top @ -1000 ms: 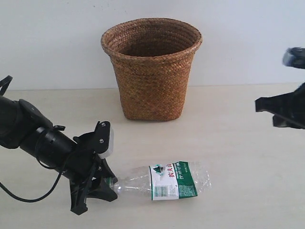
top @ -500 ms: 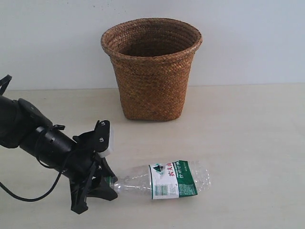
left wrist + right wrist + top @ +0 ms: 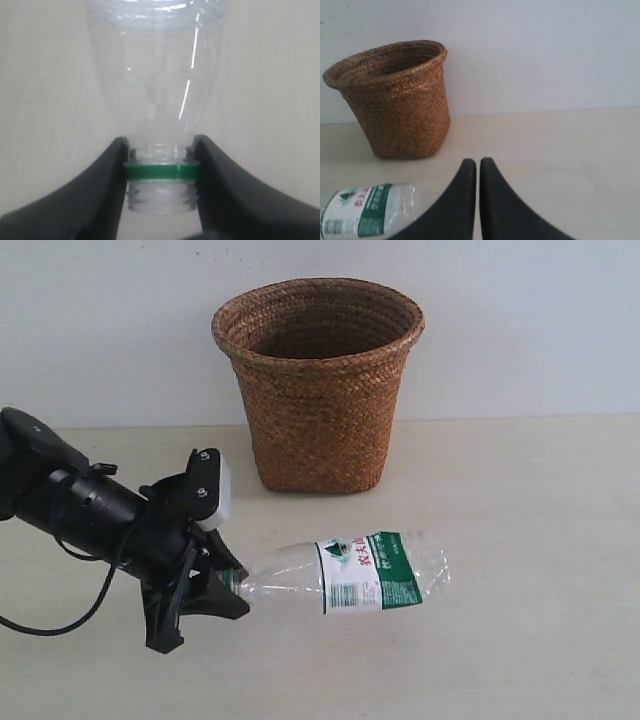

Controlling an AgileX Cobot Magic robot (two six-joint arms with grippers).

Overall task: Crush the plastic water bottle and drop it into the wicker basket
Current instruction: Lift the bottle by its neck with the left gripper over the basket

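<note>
Left gripper [image 3: 228, 585] first: you have its jaws clamped on the neck of the plastic water bottle [image 3: 350, 573], one on each side of the green ring [image 3: 161, 171]. The threads past the ring are bare in the left wrist view, and no cap is seen. The bottle hangs roughly level, clear of the table [image 3: 520, 540], with its base pointing away from your arm. It sits in front of the wicker basket [image 3: 318, 390] and well below the braided rim.

Right gripper [image 3: 478, 167]: fingers pressed together with nothing between them. It is out of the exterior view, looking across at basket and bottle.

Progress, as judged: the pick-up is done. For the crush you cannot tell; the body shows only slight dents near the base and looks mostly round. Raising it over the rim and releasing are not done, and nothing is visible in the basket.

Change against one second ago: the bottle then lay on the table, and it is now lifted. Your left arm has risen and drawn back a little. The right gripper then showed at the right edge of the exterior view and has now left it
</note>
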